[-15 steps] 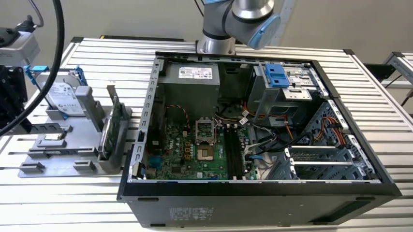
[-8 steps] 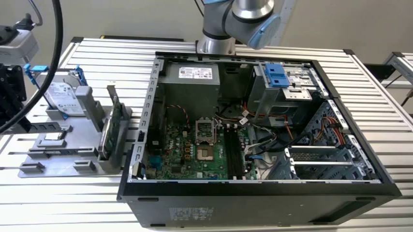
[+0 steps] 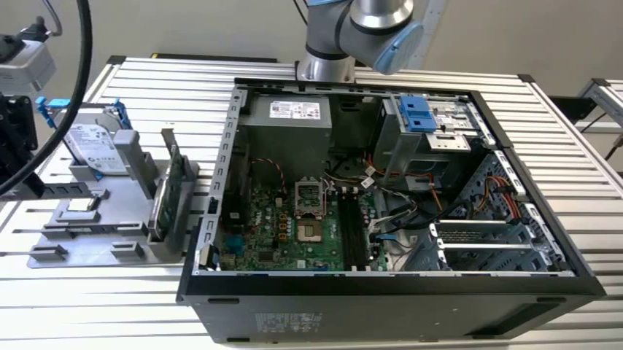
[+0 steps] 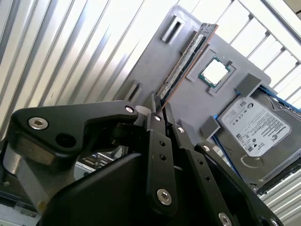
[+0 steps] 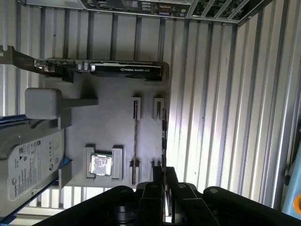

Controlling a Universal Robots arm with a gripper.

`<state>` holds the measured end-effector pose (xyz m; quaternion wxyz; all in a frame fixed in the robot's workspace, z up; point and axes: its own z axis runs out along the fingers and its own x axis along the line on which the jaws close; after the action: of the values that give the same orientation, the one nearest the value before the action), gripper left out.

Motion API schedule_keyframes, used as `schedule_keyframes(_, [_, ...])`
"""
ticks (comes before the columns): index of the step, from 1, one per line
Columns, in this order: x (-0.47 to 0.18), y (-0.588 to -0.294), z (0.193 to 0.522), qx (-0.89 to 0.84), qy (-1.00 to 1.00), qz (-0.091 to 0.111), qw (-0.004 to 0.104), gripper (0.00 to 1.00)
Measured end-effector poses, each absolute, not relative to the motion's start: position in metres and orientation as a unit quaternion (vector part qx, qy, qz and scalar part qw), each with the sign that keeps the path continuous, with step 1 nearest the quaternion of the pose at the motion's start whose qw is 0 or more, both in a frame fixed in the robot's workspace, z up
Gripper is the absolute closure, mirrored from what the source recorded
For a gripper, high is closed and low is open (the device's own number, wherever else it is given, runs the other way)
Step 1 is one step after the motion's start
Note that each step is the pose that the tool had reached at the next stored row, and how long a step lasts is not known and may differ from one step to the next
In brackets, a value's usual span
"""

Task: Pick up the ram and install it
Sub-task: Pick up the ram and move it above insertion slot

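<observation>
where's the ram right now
In the second wrist view, the ram is held between the gripper's fingers, above the grey tray.

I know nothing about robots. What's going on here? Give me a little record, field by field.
ram: held in the pincer above the gray holder, not yet in the computer
pincer: over the holder, closed on the ram
holder carries: hard drive, processor, graphics card
case: open, motherboard exposed, on the slatted table, to the exterior view's right of the holder
</observation>
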<state>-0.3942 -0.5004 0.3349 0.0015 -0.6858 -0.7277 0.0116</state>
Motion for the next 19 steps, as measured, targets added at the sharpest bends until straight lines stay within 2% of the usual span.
schedule_keyframes(19, [-0.3950, -0.5004, 0.3431, -0.686, -0.728, 0.012, 0.002, 1.00])
